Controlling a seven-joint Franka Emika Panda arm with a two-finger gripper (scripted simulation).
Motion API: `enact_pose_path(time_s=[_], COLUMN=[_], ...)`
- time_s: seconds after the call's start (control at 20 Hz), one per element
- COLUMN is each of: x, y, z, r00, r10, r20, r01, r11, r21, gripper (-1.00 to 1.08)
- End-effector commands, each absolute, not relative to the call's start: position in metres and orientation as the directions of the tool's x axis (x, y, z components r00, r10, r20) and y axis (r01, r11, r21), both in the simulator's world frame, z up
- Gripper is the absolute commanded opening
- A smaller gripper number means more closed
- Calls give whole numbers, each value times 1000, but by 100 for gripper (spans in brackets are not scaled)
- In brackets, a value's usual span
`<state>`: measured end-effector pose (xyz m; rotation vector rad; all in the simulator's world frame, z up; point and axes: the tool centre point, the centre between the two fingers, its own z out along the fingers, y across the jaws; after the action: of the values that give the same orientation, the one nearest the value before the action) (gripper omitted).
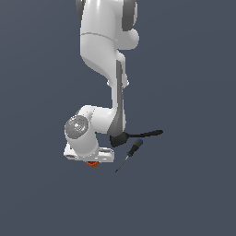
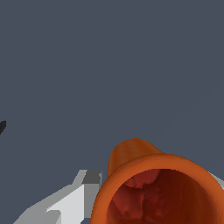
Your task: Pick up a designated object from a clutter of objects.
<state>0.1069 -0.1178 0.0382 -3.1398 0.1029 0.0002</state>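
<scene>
The small orange cup fills the near part of the wrist view, its dark hollow inside facing the camera. My gripper is shut on the orange cup: one grey-white finger lies against one side of its rim, and a sliver of the other finger shows at the opposite side. In the exterior view only a bit of the cup shows under the white hand, where my gripper sits low. The red-and-green cube is hidden.
A black spatula lies to the exterior view's right of the hand, its blade partly behind the arm. A screwdriver with a black and blue handle lies just below it, tip pointing down and to the left. A dark sliver shows at the wrist view's edge.
</scene>
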Motion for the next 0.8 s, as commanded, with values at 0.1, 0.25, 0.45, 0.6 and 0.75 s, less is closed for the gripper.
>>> enact_pose_path(time_s=[0.1, 0.25, 0.45, 0.6, 0.75], x=[107, 107, 105, 103, 100], y=[-118, -118, -120, -122, -125], z=[38, 39, 48, 60, 79], r00=[998, 998, 998, 998, 998], r10=[-66, -66, -66, -66, -66], r20=[0, 0, 0, 0, 0], r01=[-66, -66, -66, -66, -66], r11=[-998, -998, -998, -998, -998], r21=[0, 0, 0, 0, 0], gripper=[-100, -100, -100, -100, -100])
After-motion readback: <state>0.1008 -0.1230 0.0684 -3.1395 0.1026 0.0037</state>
